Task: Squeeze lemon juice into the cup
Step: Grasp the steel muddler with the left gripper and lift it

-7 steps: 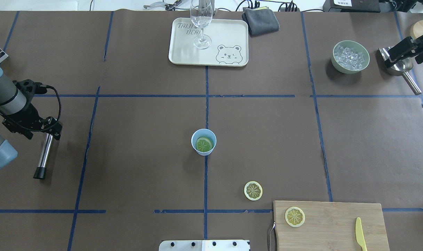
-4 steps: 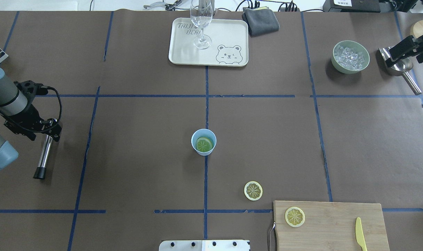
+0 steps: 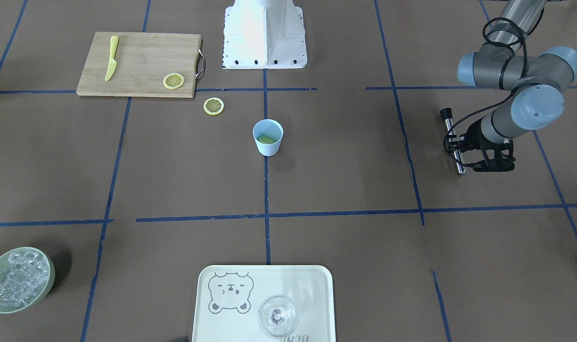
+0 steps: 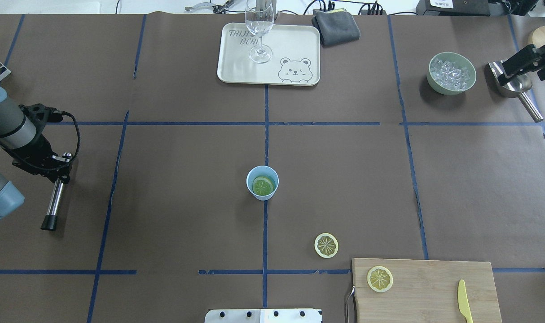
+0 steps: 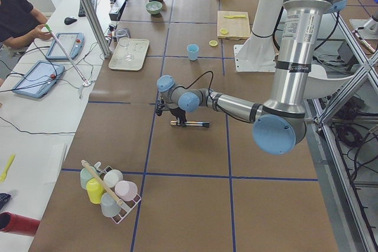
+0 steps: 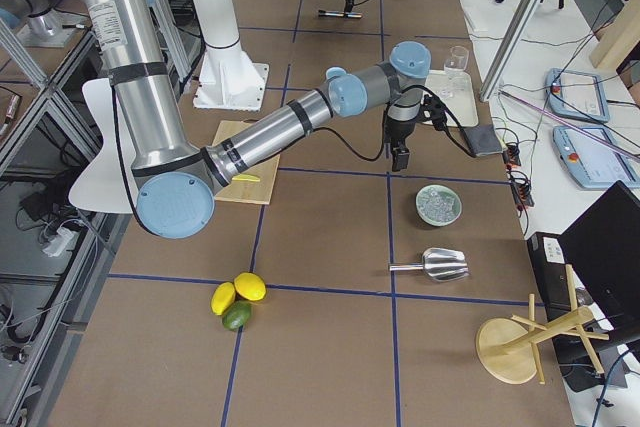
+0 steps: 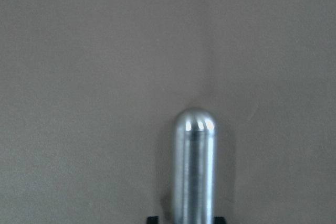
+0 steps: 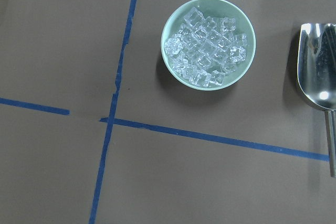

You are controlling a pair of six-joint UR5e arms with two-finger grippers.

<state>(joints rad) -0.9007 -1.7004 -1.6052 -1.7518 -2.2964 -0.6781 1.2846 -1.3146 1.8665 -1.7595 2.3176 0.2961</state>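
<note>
Overhead exterior, lemon [image 4: 263,185]: one slice lies inside the cup, mid-table.
Cup [image 3: 268,148]: upright, unheld, alone on the centre tape line.
Spare slices: second slice [image 4: 326,245] on the table, nearer and right of the cup; third slice [image 4: 380,278] on the cutting board [image 4: 429,287].
Left gripper [image 4: 62,170]: at the left edge, pinching a metal rod [image 4: 54,202] near one end.
Right gripper [image 4: 506,72]: far right, over a scoop [image 4: 515,85]; open and empty.
Risk: pressing the rod in off-centre would likely tip the light cup.

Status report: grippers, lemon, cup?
Left gripper at metal rod, grip unclear. Right gripper raised near ice bowl, open and empty. Lemon slice inside cup. Both far from cup.
</note>
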